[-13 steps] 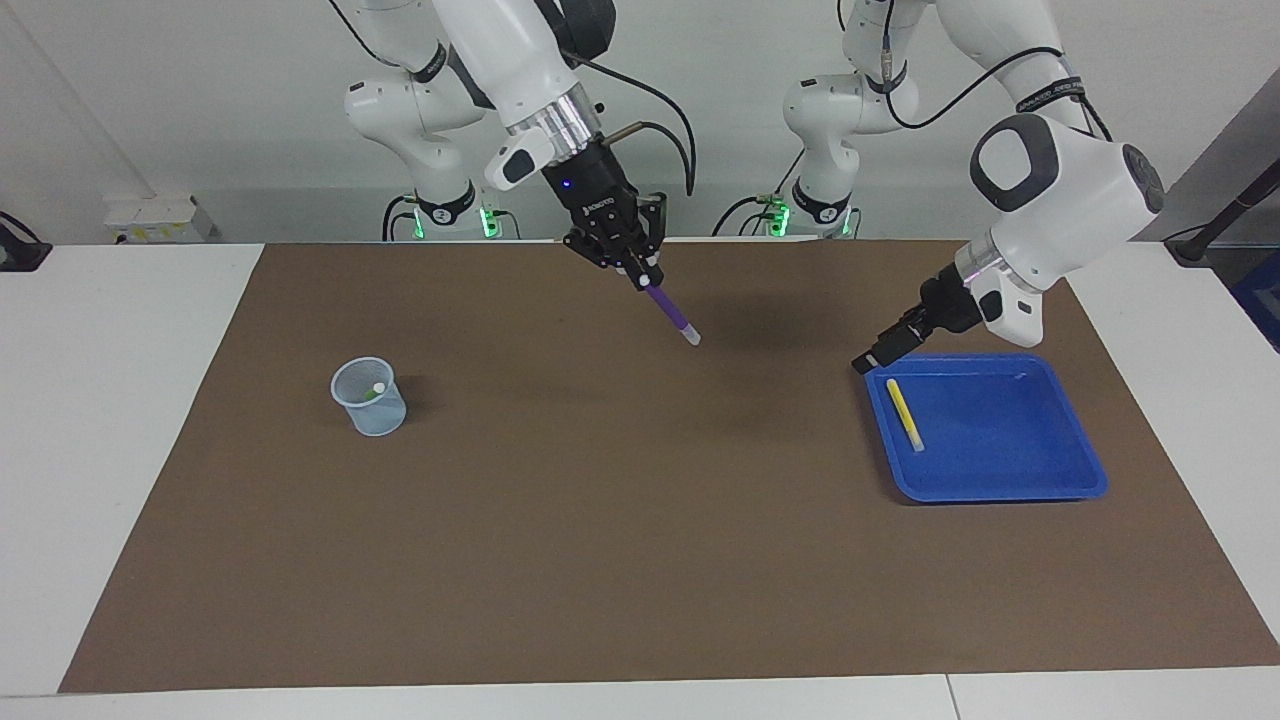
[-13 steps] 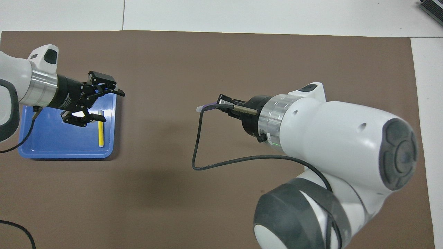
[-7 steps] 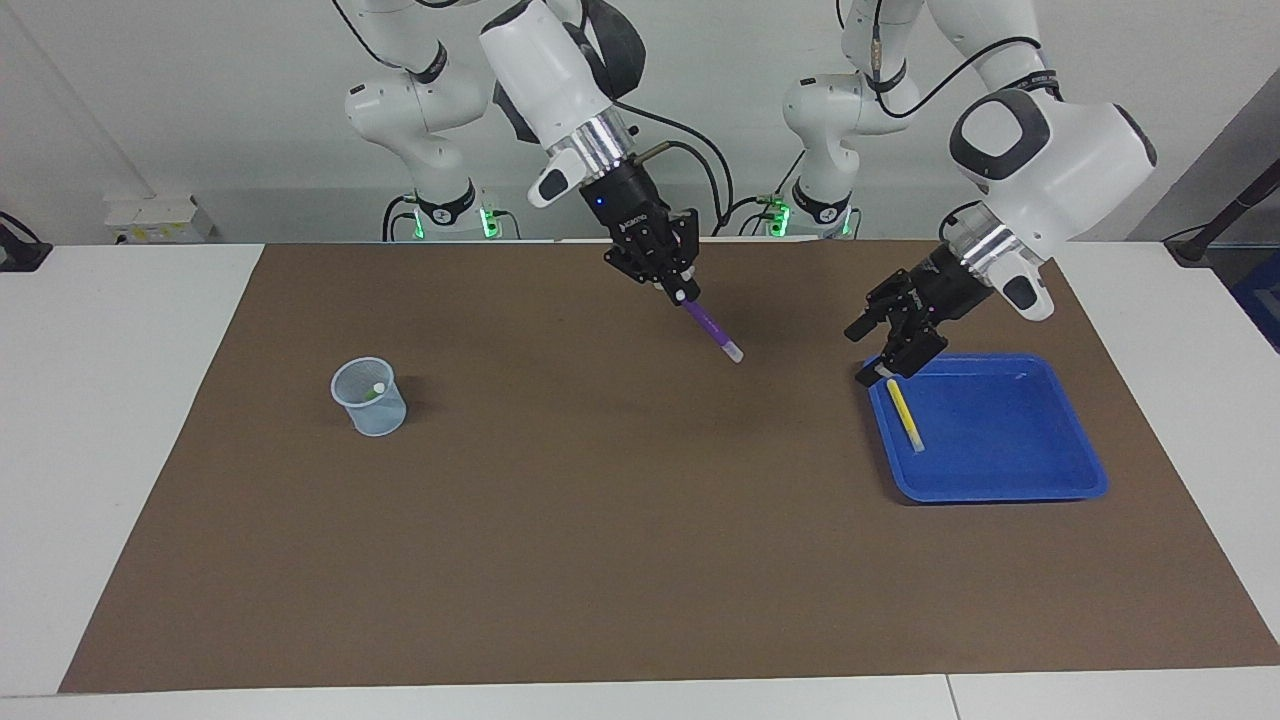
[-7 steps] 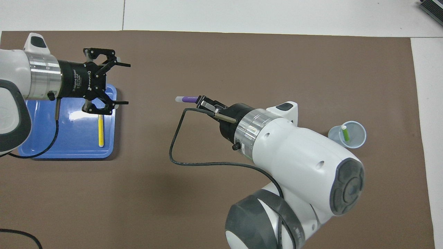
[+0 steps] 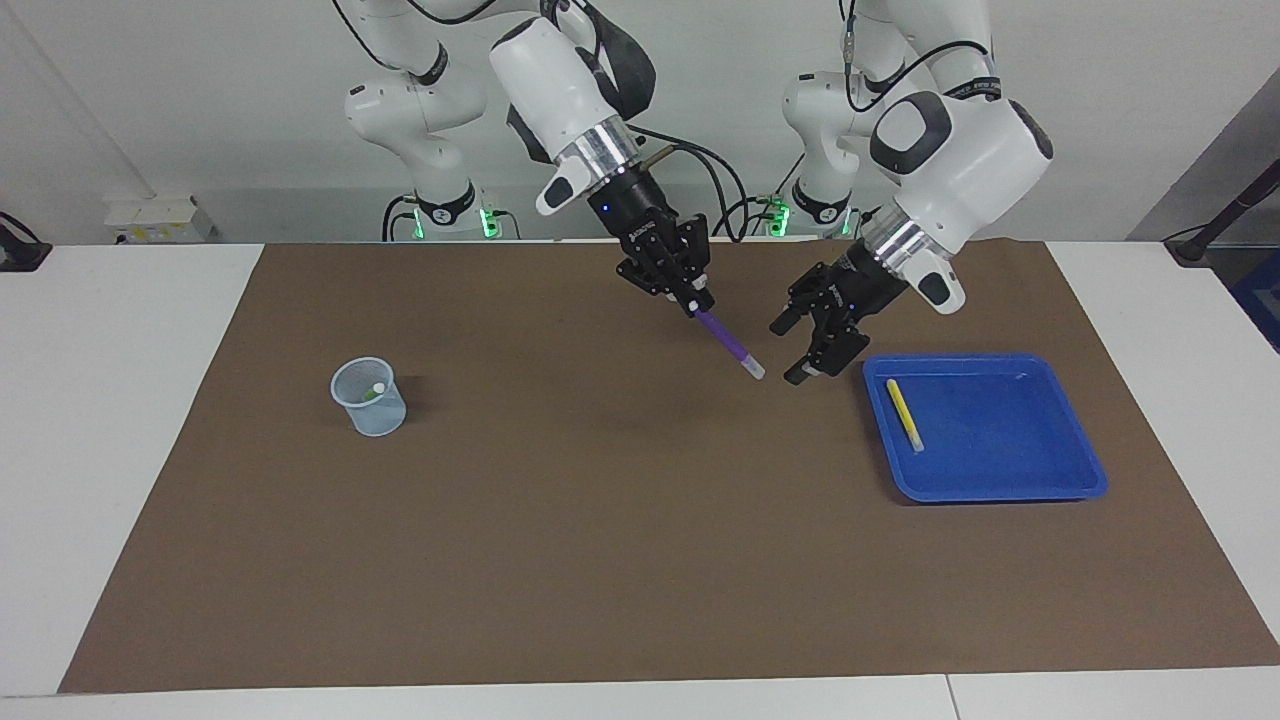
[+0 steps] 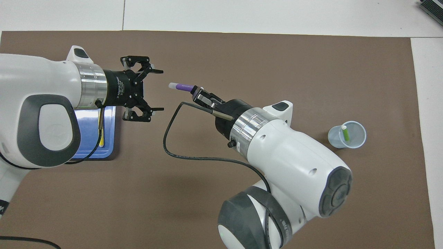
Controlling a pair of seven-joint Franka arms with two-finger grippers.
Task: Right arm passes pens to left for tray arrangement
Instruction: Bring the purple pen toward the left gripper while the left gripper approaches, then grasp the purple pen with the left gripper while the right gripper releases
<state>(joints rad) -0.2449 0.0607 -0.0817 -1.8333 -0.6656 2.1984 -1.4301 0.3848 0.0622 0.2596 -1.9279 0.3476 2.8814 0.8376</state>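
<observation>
Right gripper: I am clamping it on the purple pen – upper centre of the facing frame, over the brown mat, pale cap pointing at my left gripper.
Left gripper: I am holding it wide open, just beside the pen's cap – not touching.
Yellow pen: lying in the blue tray, right of frame.
Green pen: standing in the clear cup, left on the desk.

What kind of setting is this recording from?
Most likely a robotics lab bench: two white arms bolted at a white table, a brown mat as workspace, and staged props, a blue tray and a cup.
</observation>
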